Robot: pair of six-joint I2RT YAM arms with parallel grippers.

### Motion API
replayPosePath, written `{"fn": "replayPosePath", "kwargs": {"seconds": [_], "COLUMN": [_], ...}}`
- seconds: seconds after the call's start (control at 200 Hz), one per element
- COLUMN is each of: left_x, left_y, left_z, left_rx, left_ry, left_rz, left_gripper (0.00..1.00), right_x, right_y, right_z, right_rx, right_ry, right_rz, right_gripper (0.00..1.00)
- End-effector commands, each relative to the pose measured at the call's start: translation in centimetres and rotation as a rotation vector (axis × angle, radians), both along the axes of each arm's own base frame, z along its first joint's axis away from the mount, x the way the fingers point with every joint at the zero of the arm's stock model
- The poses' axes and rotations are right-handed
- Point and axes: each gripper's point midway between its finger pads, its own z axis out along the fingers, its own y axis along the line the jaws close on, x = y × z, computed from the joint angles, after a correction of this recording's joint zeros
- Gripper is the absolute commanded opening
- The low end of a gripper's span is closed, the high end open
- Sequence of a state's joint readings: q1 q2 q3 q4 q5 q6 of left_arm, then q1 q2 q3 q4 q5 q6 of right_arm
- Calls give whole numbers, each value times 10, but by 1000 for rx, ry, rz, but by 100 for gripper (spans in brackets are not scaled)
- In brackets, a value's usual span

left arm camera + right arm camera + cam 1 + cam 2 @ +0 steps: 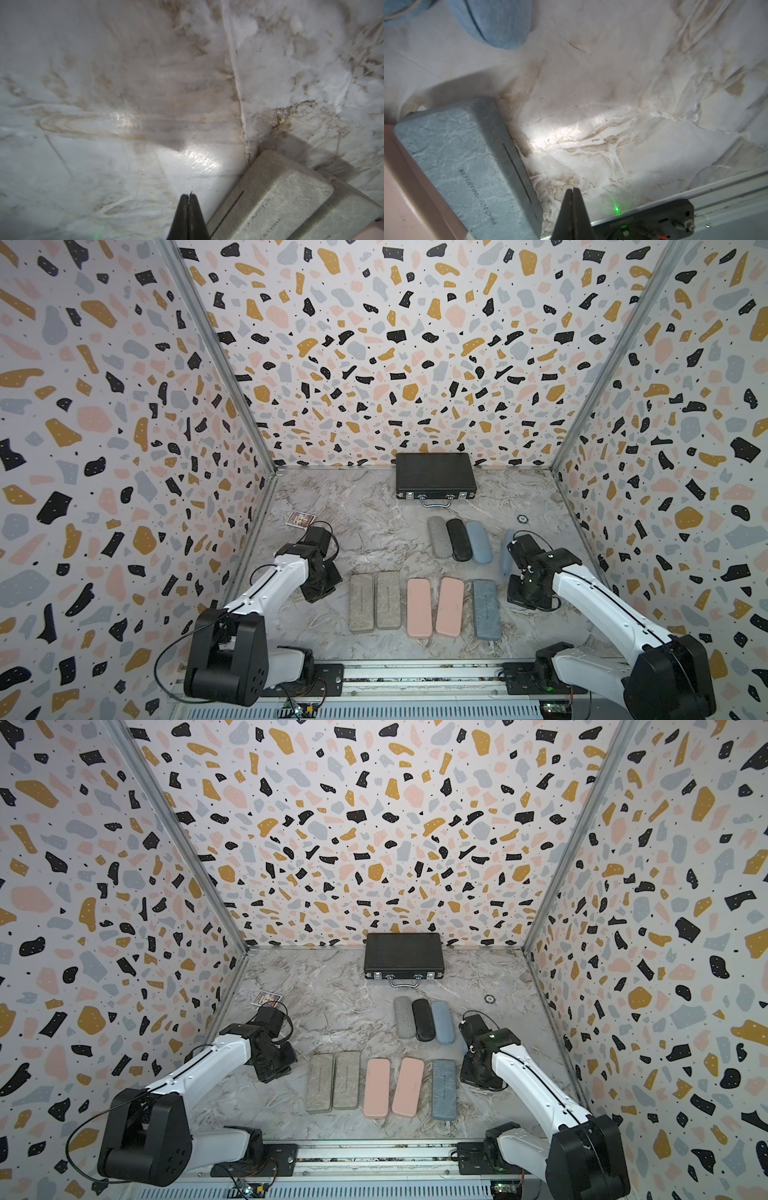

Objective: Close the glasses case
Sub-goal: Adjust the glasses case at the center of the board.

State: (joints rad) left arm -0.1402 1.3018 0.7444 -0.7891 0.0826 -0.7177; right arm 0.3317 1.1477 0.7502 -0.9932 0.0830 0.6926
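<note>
Left gripper fingers clenched on nothing, beige glasses case just beside them, untouched, right gripper fingers likewise pressed together, empty, blue-grey glasses case just beside, pale-blue case beyond the tips.

Terrazzo-patterned walls speckled pink, ochre, grey and black enclose a glossy grey-veined marble-look tabletop; a silver metal rail runs along its near edge.

FREE: bare table left of oval cases, up to card; open strip between oval cases and briefcase | BLOCKED: five flat cases close side by side in near row; briefcase against back wall
</note>
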Motion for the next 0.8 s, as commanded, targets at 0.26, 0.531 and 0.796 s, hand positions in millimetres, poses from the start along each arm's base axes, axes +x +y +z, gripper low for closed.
{"fn": "replayPosePath", "kwargs": {"seconds": [0.26,0.531,0.796], "left_x": [-21,-31,-35], "left_y": [-6,-13,-19], "left_z": [-20,-34,-42], "left_rx": [-48,-94,-99], "left_ry": [40,63,90], "left_rz": [-6,-9,-24], "left_gripper": [0,0,0], "right_x": [-2,1,-2], "right_y": [17,31,40], "right_z": [-28,-36,-45], "right_rx": [94,166,189], "right_ry": [35,32,62], "right_rz": [-8,17,53], "right_gripper": [0,0,0]}}
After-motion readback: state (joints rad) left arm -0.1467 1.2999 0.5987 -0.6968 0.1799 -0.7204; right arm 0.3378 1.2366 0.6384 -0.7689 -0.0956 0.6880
